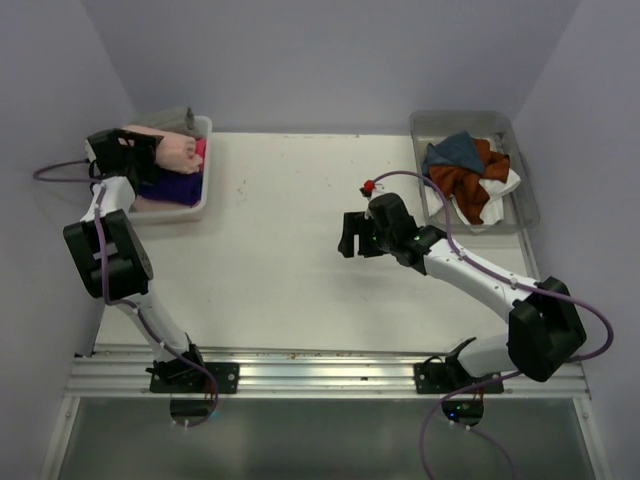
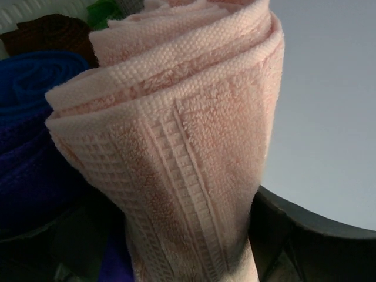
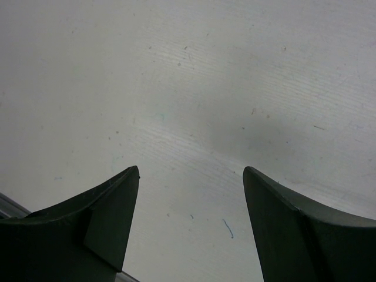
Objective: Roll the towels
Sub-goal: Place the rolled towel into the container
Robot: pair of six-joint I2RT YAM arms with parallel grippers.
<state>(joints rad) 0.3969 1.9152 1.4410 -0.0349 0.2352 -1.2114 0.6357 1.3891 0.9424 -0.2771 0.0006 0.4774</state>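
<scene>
My left gripper (image 1: 150, 152) is opening around a rolled salmon pink towel (image 1: 178, 150) over the left bin (image 1: 205, 190). In the left wrist view the pink roll (image 2: 176, 135) fills the frame between the dark fingers (image 2: 294, 247). Under it lie a rolled purple towel (image 1: 172, 188), blue-violet in the left wrist view (image 2: 29, 164), a hot pink one (image 1: 200, 152) and a grey one (image 1: 170, 117). My right gripper (image 1: 347, 235) hangs open and empty over the bare table (image 3: 194, 88). The right bin (image 1: 520, 215) holds loose teal (image 1: 455, 152), rust orange (image 1: 468, 185) and white (image 1: 503, 186) towels.
A red knob (image 1: 369, 186) sits on the right arm's cable above the table middle. Walls close in the table on the left, back and right. A metal rail (image 1: 320, 375) runs along the near edge by the arm bases.
</scene>
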